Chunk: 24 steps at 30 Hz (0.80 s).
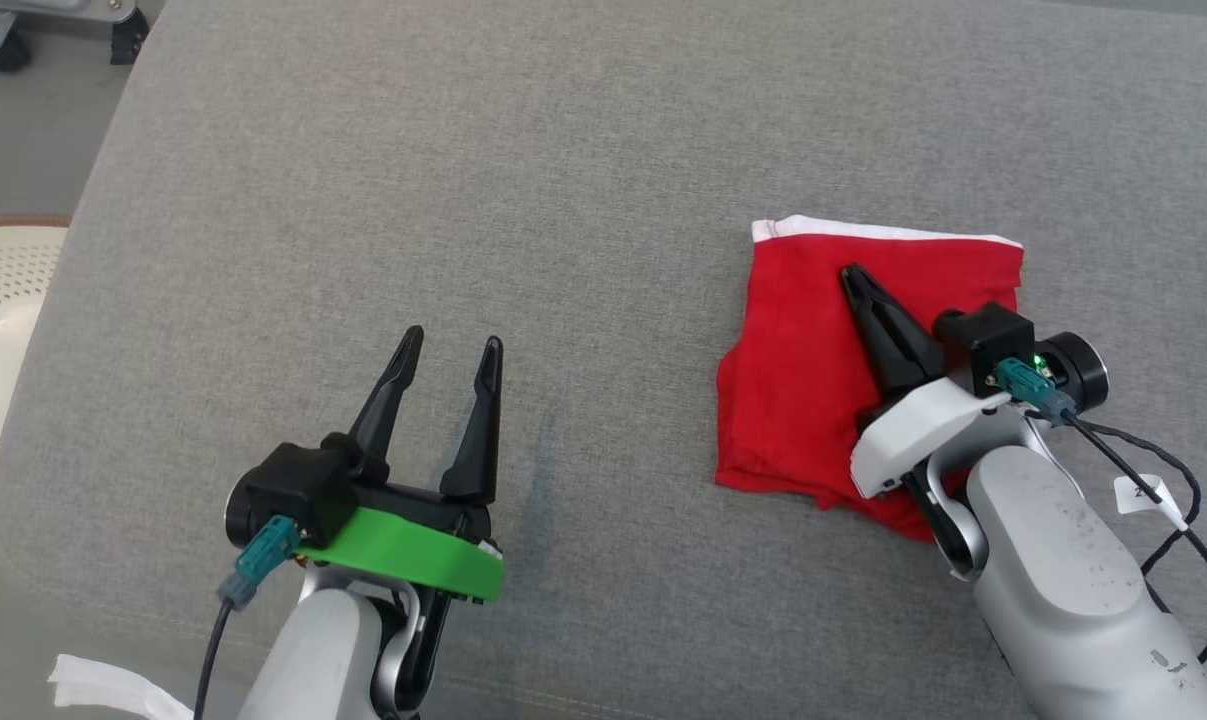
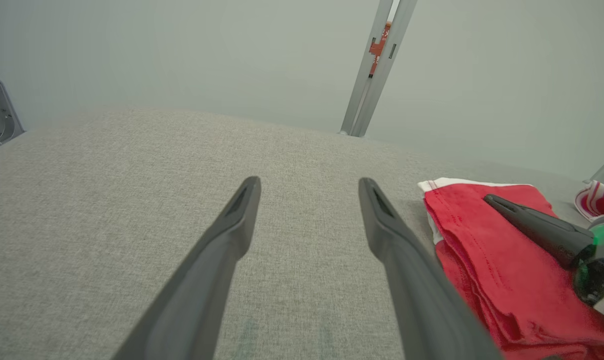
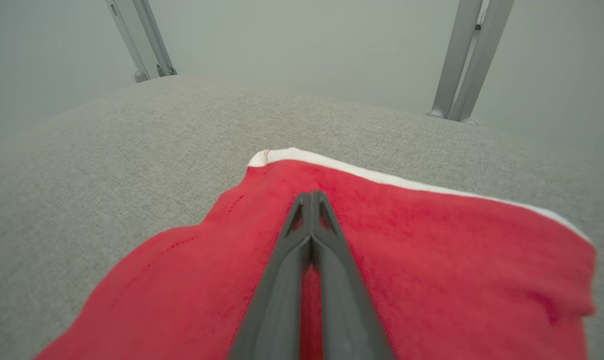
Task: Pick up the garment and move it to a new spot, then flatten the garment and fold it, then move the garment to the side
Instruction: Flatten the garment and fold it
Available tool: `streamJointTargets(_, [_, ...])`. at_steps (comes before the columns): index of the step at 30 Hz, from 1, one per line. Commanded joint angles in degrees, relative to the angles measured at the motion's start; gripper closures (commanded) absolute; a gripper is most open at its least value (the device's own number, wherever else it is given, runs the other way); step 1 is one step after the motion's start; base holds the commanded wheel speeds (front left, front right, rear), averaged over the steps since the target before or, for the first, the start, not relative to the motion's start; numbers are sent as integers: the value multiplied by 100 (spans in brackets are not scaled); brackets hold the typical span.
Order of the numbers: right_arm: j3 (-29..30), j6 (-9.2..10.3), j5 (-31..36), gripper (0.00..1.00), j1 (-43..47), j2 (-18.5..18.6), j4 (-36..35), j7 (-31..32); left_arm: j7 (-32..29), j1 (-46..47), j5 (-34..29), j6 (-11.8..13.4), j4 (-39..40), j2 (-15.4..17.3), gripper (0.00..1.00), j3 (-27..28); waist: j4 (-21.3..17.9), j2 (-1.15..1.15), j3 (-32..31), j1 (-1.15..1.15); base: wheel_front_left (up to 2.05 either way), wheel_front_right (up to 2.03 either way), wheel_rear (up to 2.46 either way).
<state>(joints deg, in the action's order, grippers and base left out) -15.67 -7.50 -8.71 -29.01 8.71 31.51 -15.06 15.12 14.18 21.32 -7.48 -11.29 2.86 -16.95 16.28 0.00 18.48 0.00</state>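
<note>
The garment (image 1: 803, 380) is red with a white band along its far edge and lies folded into a rough square on the right of the grey cushion (image 1: 563, 180). My right gripper (image 1: 853, 275) is shut, its two fingers pressed together and lying over the middle of the cloth, tips pointing at the white band. In the right wrist view the closed tips (image 3: 311, 195) rest above the garment (image 3: 432, 260) with no cloth pinched between them. My left gripper (image 1: 453, 340) stands open over bare cushion to the left, holding nothing. The left wrist view has the garment (image 2: 487, 260) at its right.
A pale perforated basket (image 1: 3, 300) sits beyond the cushion's left edge. Metal frame legs (image 3: 462, 60) stand past the far edge. A red and white striped item (image 2: 594, 197) lies beyond the garment. A white strip (image 1: 113, 690) hangs at the lower left.
</note>
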Motion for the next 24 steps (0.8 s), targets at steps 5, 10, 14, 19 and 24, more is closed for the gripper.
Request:
streamJointTargets(5, [-58,2,-22,100,-36,93,679,-3,0,64,-35,-2,-63,10,0,-55,168,0,48,0,0,0,0])
streamJointTargets(10, [-10,2,-115,100,-146,12,845,1,0,55,-71,-2,-109,10,0,-41,86,0,-36,0,0,0,0])
streamJointTargets(14, [6,2,-183,100,-86,-38,512,-6,0,11,-126,-2,-110,11,0,-5,-71,0,-146,0,0,0,0])
streamJointTargets(19, [50,2,-325,100,81,-77,-22,-7,0,-87,-226,-2,-74,12,0,91,-358,0,-354,0,0,0,0])
streamJointTargets(24, [262,2,-496,100,404,-76,-620,-7,0,-182,-302,-2,-30,13,0,199,-697,0,-575,0,0,0,0])
